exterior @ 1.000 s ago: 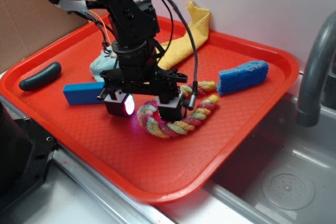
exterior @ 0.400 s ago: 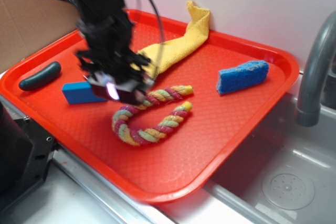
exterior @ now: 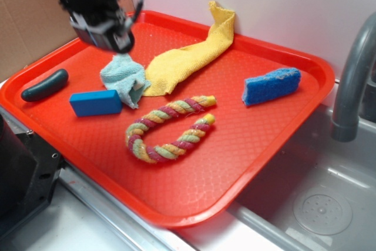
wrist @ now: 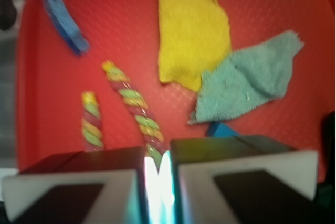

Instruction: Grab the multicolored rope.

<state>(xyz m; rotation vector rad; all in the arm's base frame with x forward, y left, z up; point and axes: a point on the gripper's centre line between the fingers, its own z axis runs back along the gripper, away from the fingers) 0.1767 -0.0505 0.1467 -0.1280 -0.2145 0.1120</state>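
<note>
Multicolored rope (exterior: pixel 168 130) U-shaped, open ends toward blue sponge (exterior: pixel 271 85); fingers (wrist: pixel 220 179) nearly closed, empty.

One red plastic tray (exterior: pixel 282 145) held one thick twisted U-shaped rope of red, yellow, green and pink strands (exterior: pixel 167 127), one blue rectangular sponge (exterior: pixel 272 85) and one blue rectangular block (exterior: pixel 95 103). There were two cloths, one yellow towel (exterior: pixel 188 57) and one pale teal terry cloth (exterior: pixel 123 77). One dark green elongated rounded object (exterior: pixel 44 85) lay there too, and one grey metal faucet (exterior: pixel 351 80) stood beside the tray.
</note>
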